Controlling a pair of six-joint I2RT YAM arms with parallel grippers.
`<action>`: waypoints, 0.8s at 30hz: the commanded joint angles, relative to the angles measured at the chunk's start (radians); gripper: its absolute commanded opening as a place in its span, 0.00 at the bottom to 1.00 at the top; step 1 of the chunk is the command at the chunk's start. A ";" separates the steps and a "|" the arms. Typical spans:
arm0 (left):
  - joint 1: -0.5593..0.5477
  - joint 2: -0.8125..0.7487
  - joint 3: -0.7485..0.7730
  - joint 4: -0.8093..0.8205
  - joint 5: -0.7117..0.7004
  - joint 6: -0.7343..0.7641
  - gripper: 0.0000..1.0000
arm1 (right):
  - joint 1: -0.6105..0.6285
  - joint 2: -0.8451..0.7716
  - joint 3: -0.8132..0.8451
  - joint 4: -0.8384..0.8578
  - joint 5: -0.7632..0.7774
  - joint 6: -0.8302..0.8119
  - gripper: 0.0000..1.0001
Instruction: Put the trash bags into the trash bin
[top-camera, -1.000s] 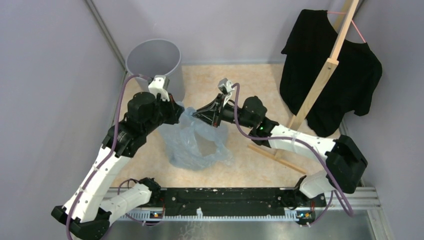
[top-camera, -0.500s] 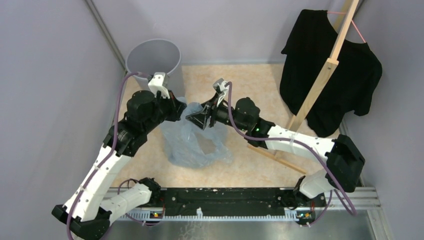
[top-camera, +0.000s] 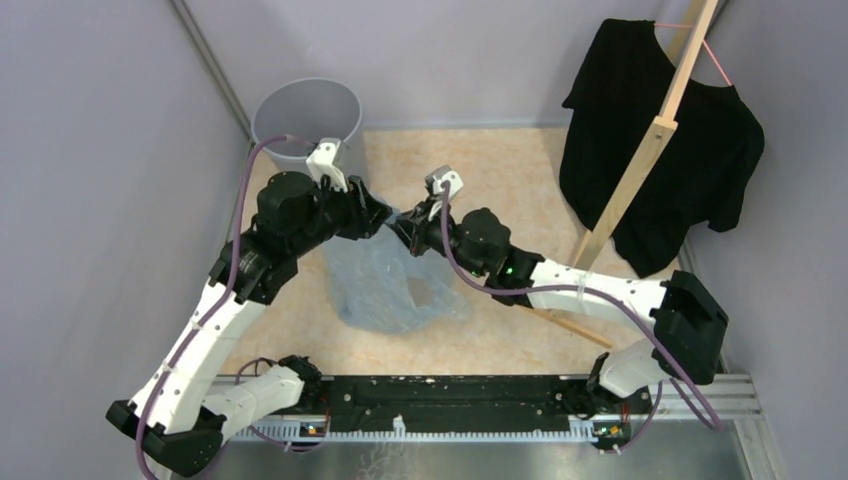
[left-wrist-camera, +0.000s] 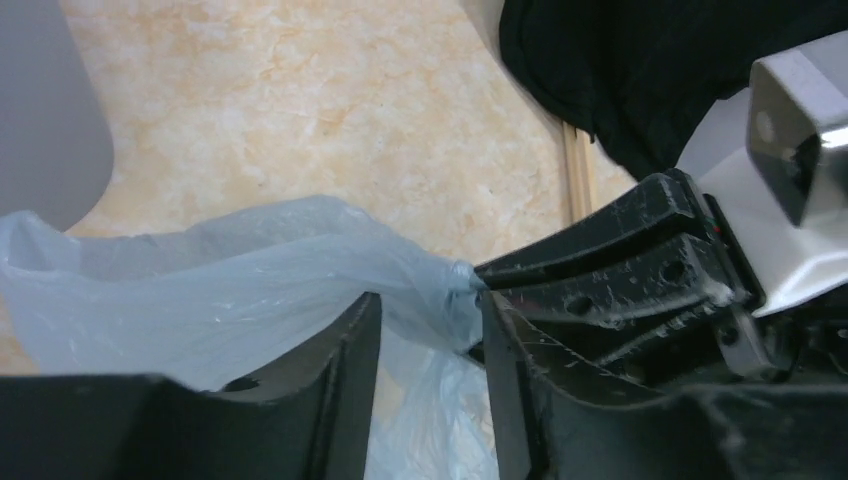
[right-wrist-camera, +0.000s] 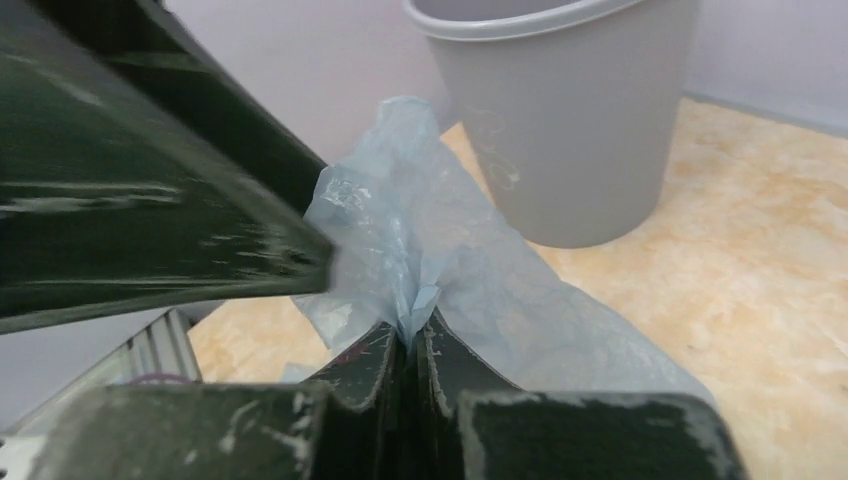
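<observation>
On marbled beige tabletop (top-camera: 500, 160), right claw (right-wrist-camera: 412, 340) pinches trash bags (right-wrist-camera: 420, 230); left claw (left-wrist-camera: 428, 300) gapes.

Plain pale lilac-grey walls (top-camera: 100, 150) on three sides, beige marbled stone-look tabletop (top-camera: 520, 170) under even soft light, black fabric T-shirt (top-camera: 620, 90) hanging on a slanted pale wooden stand (top-camera: 662, 128) at far right, black toothed rail (top-camera: 450, 392) along the near edge

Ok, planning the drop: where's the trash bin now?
Top view: the trash bin stands upright in the far left corner, just beyond the left gripper and the trash bags.
</observation>
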 joint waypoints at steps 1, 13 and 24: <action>0.001 -0.012 0.076 -0.017 -0.032 0.040 0.67 | 0.008 -0.064 -0.078 0.138 0.222 0.002 0.00; 0.009 0.131 0.213 -0.090 -0.419 0.092 0.99 | 0.005 -0.233 -0.251 0.245 0.615 -0.240 0.00; 0.080 0.592 0.612 -0.122 -0.657 0.349 0.99 | -0.019 -0.309 -0.304 0.252 0.574 -0.271 0.00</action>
